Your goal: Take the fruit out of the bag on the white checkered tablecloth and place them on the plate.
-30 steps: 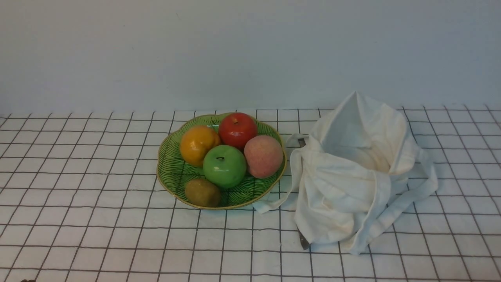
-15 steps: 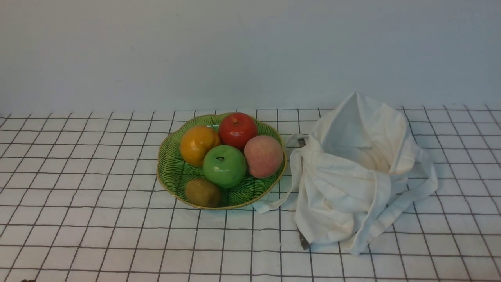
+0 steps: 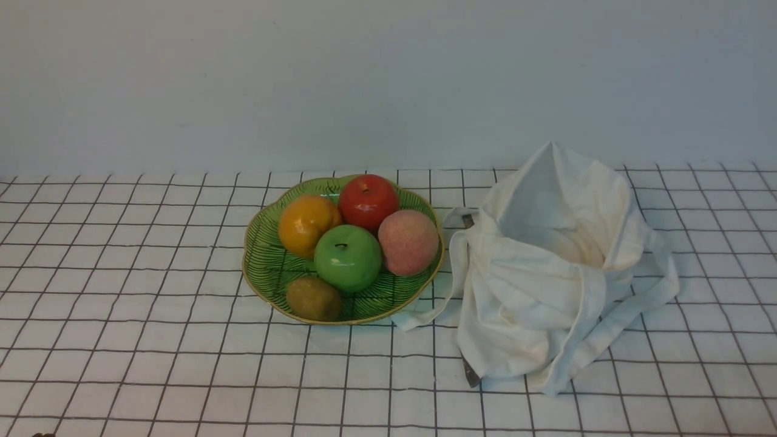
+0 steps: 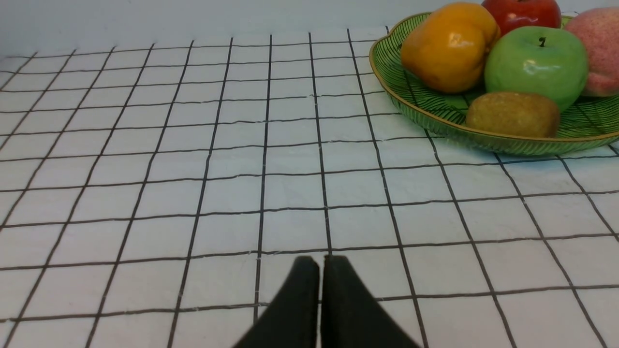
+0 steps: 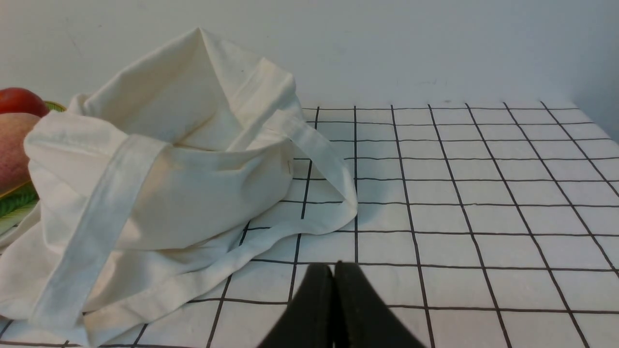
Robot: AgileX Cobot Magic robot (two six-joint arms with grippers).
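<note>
On the shallow green scalloped plate (image 3: 261,273) sits the glossy bright green apple (image 3: 348,258); both dark grippers, left (image 4: 320,263) and right (image 5: 335,268), are pressed together, empty. Placing looks finished; next calls only for staying clear.

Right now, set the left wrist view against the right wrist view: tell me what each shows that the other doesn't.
Only the left wrist view: the orange fruit, green apple, brown kiwi-like fruit and left gripper.

Only the right wrist view: the off-white cloth bag with its straps, and the right gripper, shut.

Both: parts of the red apple, pink peach-like fruit and green plate, plus the checkered tablecloth and pale wall.
</note>
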